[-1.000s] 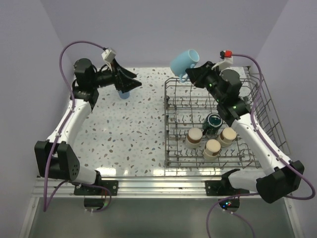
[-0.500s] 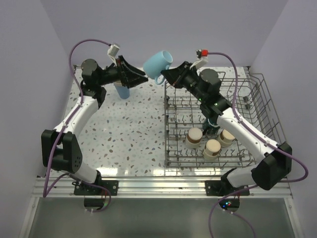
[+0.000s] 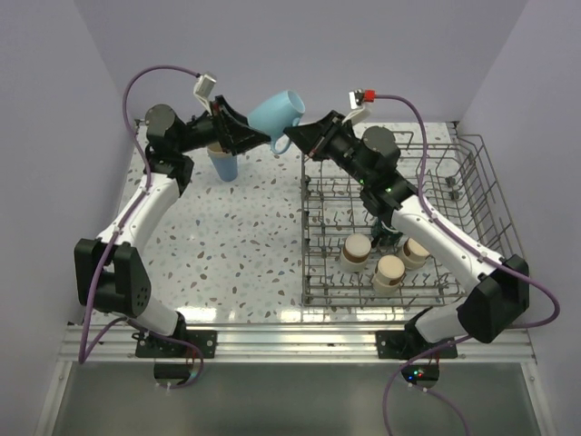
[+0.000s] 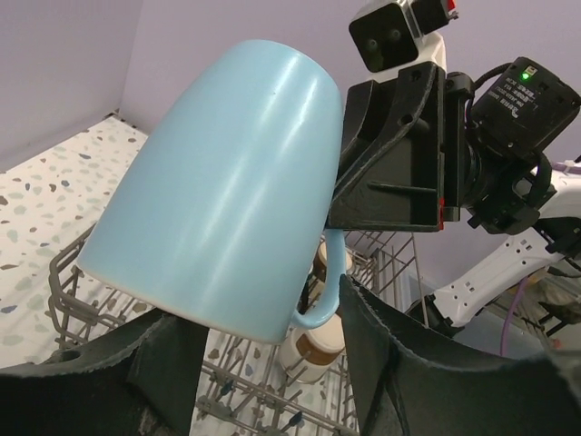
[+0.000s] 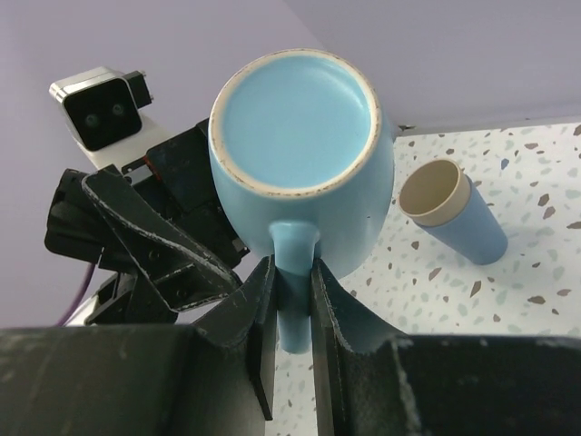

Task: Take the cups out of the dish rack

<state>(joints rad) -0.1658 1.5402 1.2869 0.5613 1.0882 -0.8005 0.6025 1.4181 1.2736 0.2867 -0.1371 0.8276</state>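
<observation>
A light blue handled mug [image 3: 277,111] hangs in the air between the two arms, left of the dish rack [image 3: 472,295]. My right gripper [image 3: 292,143] is shut on its handle; the right wrist view shows the mug [image 5: 300,136] bottom-on with the handle pinched between the fingers [image 5: 263,309]. My left gripper [image 3: 257,138] is open, its jaws spread to either side of the mug's body [image 4: 227,191]. A light blue tumbler [image 3: 224,164] stands on the table at the back left. A dark teal mug [image 3: 392,221] and three beige-and-brown cups [image 3: 356,252] sit in the rack.
The grey wire rack fills the right half of the table, with raised sides at the far right [image 3: 495,195]. The speckled tabletop [image 3: 227,245] lies to its left. Purple walls close in on the left, back and right.
My right arm has carried the blue mug left, from above the rack's back corner to the left gripper. My left gripper has risen from the tumbler and moved right around the mug.
</observation>
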